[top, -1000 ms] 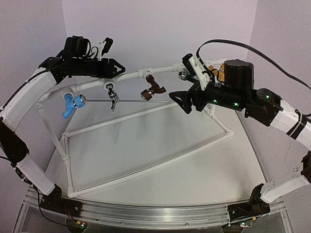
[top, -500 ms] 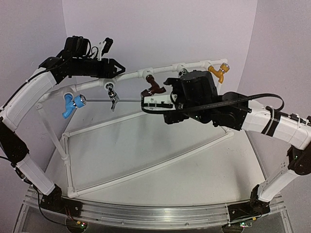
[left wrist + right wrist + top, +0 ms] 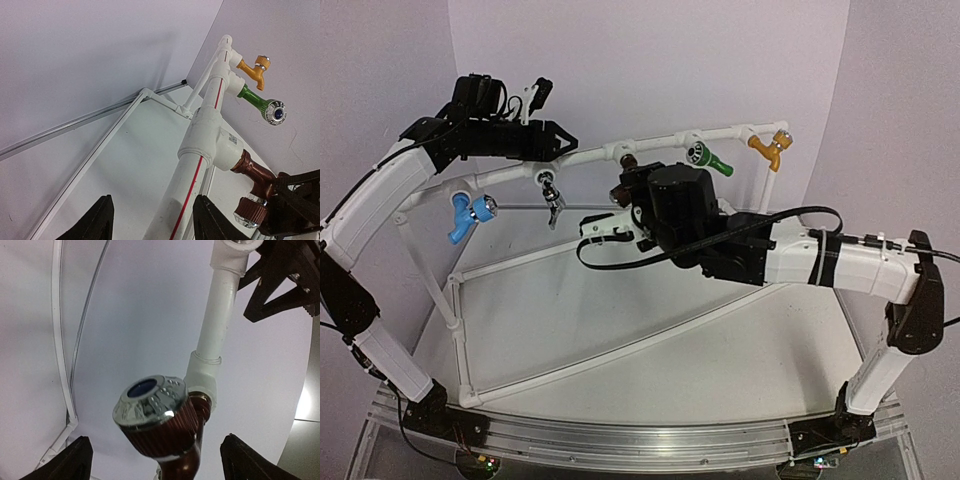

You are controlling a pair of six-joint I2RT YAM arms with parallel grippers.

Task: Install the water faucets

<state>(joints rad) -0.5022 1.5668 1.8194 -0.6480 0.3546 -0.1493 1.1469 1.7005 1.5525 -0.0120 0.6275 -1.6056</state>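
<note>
The right jaws stand wide open. Their 2 dark fingers (image 3: 75, 460) sit at either side of the brown faucet (image 3: 162, 420) with a clear gap on both sides, so they hold nothing. The faucet's round knob, silvery-rimmed with a blue centre, faces the right wrist camera. Its brown body runs into a white tee fitting (image 3: 204, 380) on the white pipe (image 3: 220, 310), so this faucet sits mounted on the frame.

The left jaws are about half open, astride the same pipe farther along. In the left wrist view 1 finger (image 3: 207, 220) looks to lie against the pipe, while the other finger (image 3: 97, 222) stands off it with a gap.

Beyond the brown faucet on the same rail, the green faucet (image 3: 260, 102) and the orange faucet (image 3: 252, 70) each sit in their own fitting. In the top view the chrome faucet (image 3: 552, 195) hangs just below the left jaws, and the blue faucet (image 3: 465, 213) sits farther left on the frame. The frame stands on the white counter (image 3: 720, 370). The right arm (image 3: 840, 265) reaches in from the right and hides most of the brown faucet there.
</note>
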